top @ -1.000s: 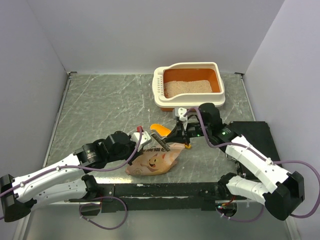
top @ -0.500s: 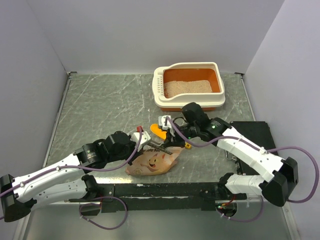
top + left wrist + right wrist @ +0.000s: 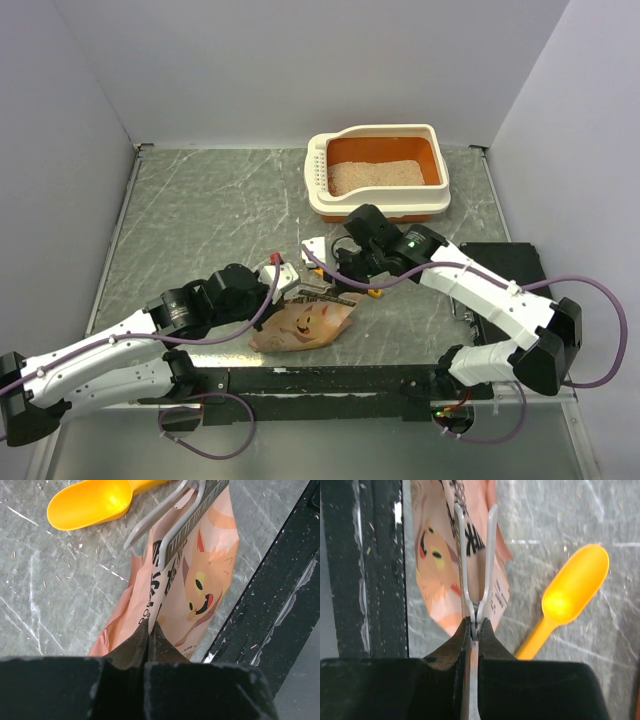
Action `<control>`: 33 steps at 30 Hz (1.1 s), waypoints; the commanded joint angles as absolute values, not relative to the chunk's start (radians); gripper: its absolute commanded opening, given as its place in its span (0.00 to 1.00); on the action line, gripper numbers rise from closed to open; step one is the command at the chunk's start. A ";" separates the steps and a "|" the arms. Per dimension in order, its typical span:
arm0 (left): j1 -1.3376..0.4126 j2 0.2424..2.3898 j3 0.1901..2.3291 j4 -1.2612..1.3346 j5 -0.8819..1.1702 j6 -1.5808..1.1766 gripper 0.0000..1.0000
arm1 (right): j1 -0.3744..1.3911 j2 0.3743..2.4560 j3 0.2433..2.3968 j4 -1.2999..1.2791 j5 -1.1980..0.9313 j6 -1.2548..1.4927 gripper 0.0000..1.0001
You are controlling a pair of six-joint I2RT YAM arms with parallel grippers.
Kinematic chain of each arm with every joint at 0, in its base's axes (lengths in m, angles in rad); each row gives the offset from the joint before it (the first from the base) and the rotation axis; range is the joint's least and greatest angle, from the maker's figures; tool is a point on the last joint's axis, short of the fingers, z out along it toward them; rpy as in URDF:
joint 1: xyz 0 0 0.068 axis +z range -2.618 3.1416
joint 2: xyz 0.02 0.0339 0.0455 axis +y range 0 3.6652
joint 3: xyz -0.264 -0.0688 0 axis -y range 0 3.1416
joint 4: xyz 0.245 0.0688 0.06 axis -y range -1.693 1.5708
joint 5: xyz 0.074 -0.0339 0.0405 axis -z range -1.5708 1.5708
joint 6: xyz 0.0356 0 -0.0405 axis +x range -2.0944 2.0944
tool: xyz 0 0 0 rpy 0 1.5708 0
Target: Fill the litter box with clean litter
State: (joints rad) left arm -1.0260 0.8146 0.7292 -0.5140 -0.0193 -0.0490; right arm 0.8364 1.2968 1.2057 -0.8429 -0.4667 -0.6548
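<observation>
The litter box (image 3: pixel 322 178), cream with an orange inside, stands at the back with a layer of pale beige clean litter (image 3: pixel 375 176) in it. The tan paper bag (image 3: pixel 305 325) with a cat print lies at the near middle. My left gripper (image 3: pixel 287 284) is shut on the bag's edge (image 3: pixel 172 605), as the left wrist view (image 3: pixel 148 627) shows. My right gripper (image 3: pixel 333 282) is shut on the hinge end of a grey clip (image 3: pixel 475 555) that sits along the bag's top (image 3: pixel 440 555); its two arms stand spread in a V. The clip also shows in the left wrist view (image 3: pixel 185 525).
A yellow-orange scoop (image 3: pixel 570 597) lies empty on the table beside the bag, also in the left wrist view (image 3: pixel 95 502); in the top view my right arm covers most of it. A flat black box (image 3: pixel 505 265) lies at the right. A black bar (image 3: pixel 330 380) runs along the near edge.
My right arm has swung left over the scoop and bag, its gripper ending at the bag's top by my left gripper. The left arm and bag have hardly moved.
</observation>
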 commanded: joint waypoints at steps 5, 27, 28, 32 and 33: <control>-1.023 0.770 0.759 -0.430 -0.057 -0.072 0.01 | 0.845 1.308 1.270 -0.974 -0.374 -0.693 0.00; -1.022 0.753 0.750 -0.423 -0.057 -0.071 0.01 | 0.905 1.347 1.149 -0.729 -0.548 -0.611 0.03; -1.022 0.755 0.752 -0.423 -0.058 -0.071 0.01 | 0.905 1.353 1.143 -0.727 -0.551 -0.607 0.08; -1.023 0.758 0.753 -0.425 -0.058 -0.071 0.01 | 0.911 1.353 1.124 -0.719 -0.543 -0.598 0.15; -1.022 0.758 0.753 -0.425 -0.060 -0.071 0.01 | 0.911 1.351 1.117 -0.718 -0.543 -0.598 0.16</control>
State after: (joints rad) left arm -1.0260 0.7868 0.7238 -0.5545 -0.0425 -0.0494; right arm 0.8894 1.3308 1.1439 -0.7708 -0.4782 -0.6189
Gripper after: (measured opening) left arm 0.021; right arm 0.163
